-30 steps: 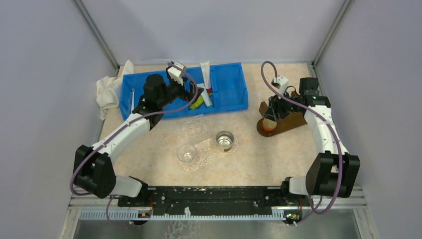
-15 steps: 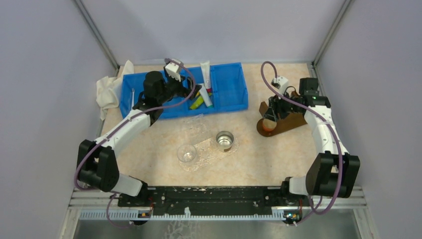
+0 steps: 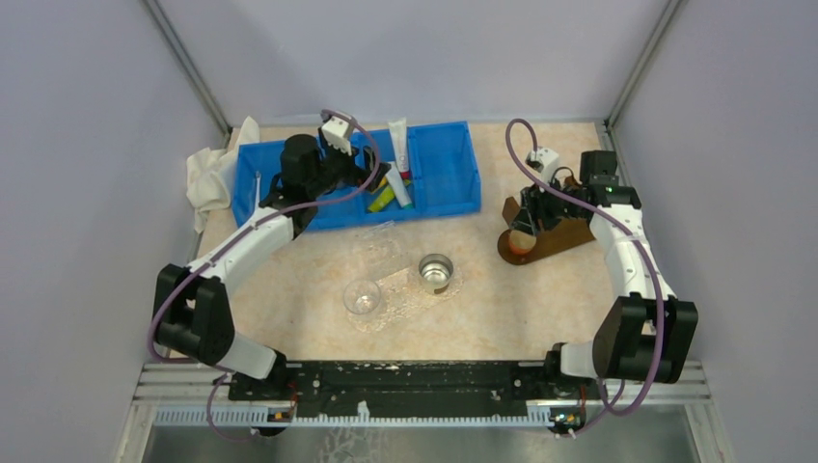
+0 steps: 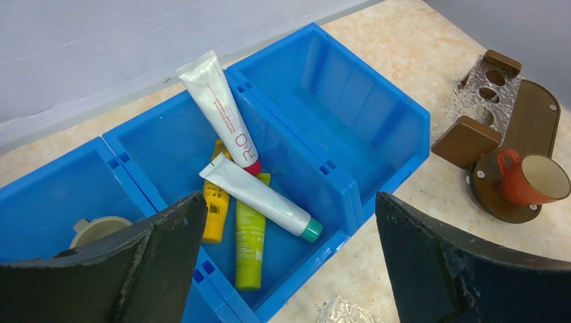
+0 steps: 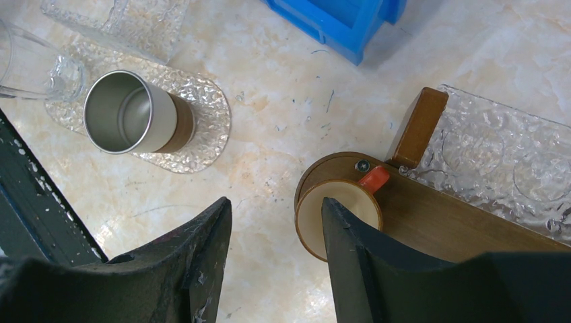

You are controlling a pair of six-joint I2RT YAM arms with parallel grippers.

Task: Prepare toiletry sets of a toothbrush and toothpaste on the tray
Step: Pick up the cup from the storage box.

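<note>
Lying in the middle compartment of the blue bin, four toothpaste tubes are seen. A white tube with a red cap is propped against the divider toward the back. A white tube with a green cap is laid slantwise across the upper ends of a yellow tube and a green tube, which are set side by side. A thin white toothbrush is made out at the bin's left end in the top view, and a pale cup is partly shown in the left compartment. The right compartment is shown bare. The left gripper is held above the bin with its jaws spread wide and nothing between them. On the table in front of the bin a clear tray is set, and on it a steel cup and a glass cup are stood upright, near each other but apart. To the right, well apart from the bin, a brown tray is placed, carrying an orange cup, with a clear rack beside the tray. The right gripper is poised over the orange cup, its jaws parted and nothing gripped. A white cloth is bunched against the bin's left end.
</note>
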